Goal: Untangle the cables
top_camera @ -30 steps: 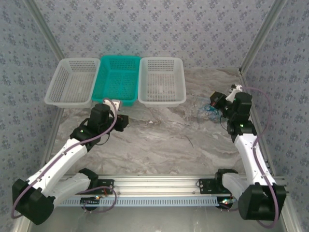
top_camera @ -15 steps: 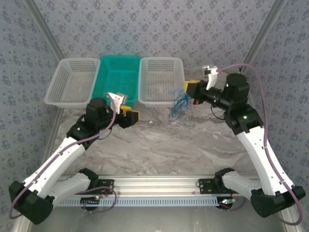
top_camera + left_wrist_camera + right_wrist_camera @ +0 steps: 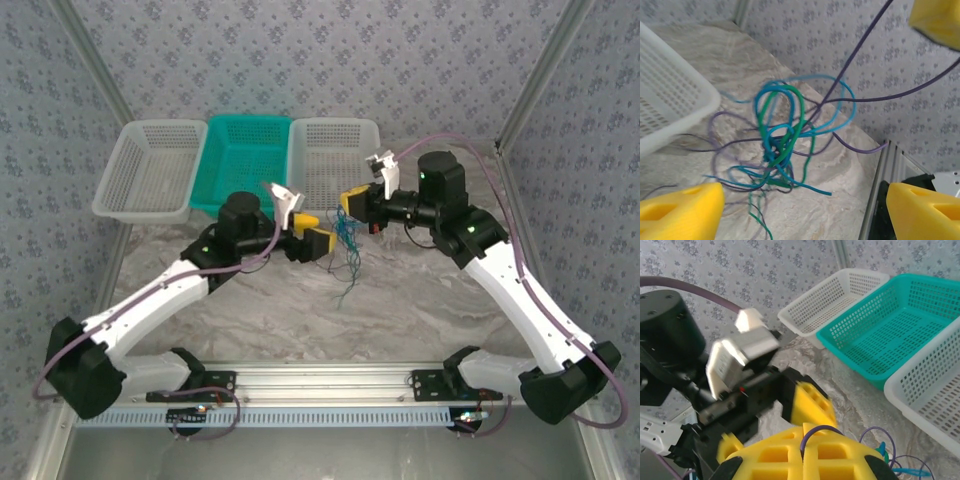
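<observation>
Thin blue, green and purple cables [image 3: 347, 245] dangle from the clamped right gripper [image 3: 352, 203], just ahead of the wide-open, empty left gripper [image 3: 322, 236].

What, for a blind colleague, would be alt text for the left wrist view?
Tangled blue, green and purple cables hang ahead of the open left gripper, yellow fingers at both bottom corners, above the marble table; a white basket sits at left.

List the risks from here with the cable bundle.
The open left gripper is just short of the whole knot of cables; closing there and pulling may tighten it. The right gripper pinches thin strands, so the bundle may slip out. Loose loops hang near the white basket and may snag it.
</observation>
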